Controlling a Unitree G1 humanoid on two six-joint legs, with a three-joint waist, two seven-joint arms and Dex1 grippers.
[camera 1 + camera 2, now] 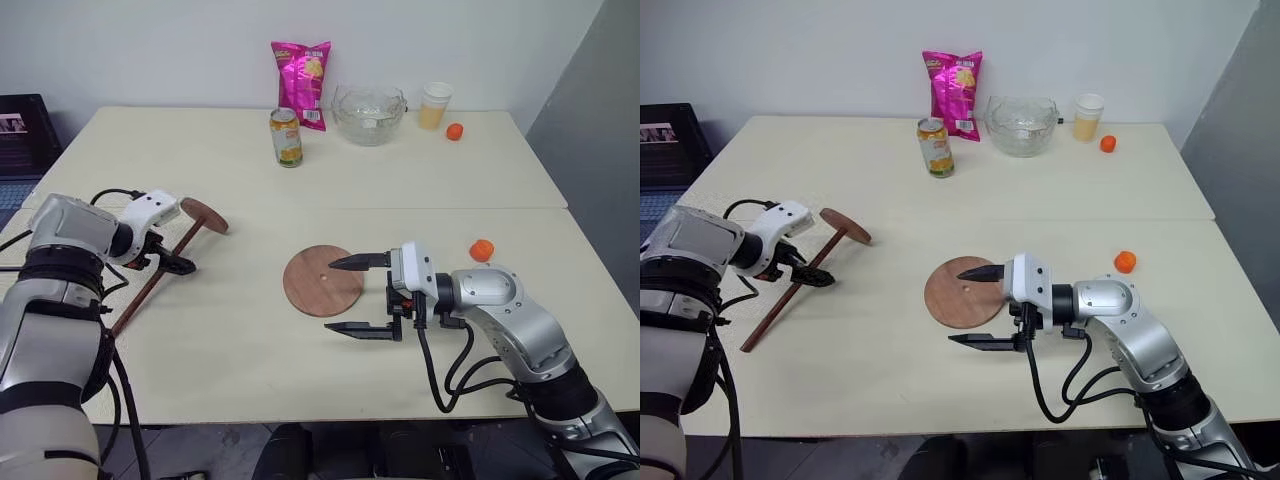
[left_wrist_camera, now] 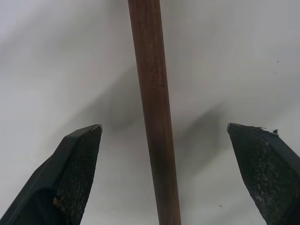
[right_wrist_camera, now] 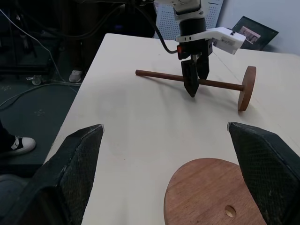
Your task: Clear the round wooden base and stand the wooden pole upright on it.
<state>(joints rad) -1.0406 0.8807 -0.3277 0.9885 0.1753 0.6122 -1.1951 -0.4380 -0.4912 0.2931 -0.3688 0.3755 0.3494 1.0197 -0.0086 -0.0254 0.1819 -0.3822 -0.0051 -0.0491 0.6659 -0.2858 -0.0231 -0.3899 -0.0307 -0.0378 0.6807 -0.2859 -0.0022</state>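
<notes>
The round wooden base (image 1: 322,280) lies flat in the middle of the table with nothing on it, and its small centre hole shows. The wooden pole (image 1: 150,285) lies on its side at the left, its end disc (image 1: 205,215) resting on edge. My left gripper (image 1: 172,263) points down over the pole's shaft, open. The shaft (image 2: 154,117) runs between its two fingers, and both are clear of it. My right gripper (image 1: 330,296) hovers level at the base's right edge. It is open, holds nothing and points left.
At the back of the table stand a pink snack bag (image 1: 300,80), a drink can (image 1: 286,137), a glass bowl (image 1: 369,112) and a cup (image 1: 435,105). Two small orange caps (image 1: 455,131) (image 1: 482,250) lie at the right. The table's left edge is well away from the pole.
</notes>
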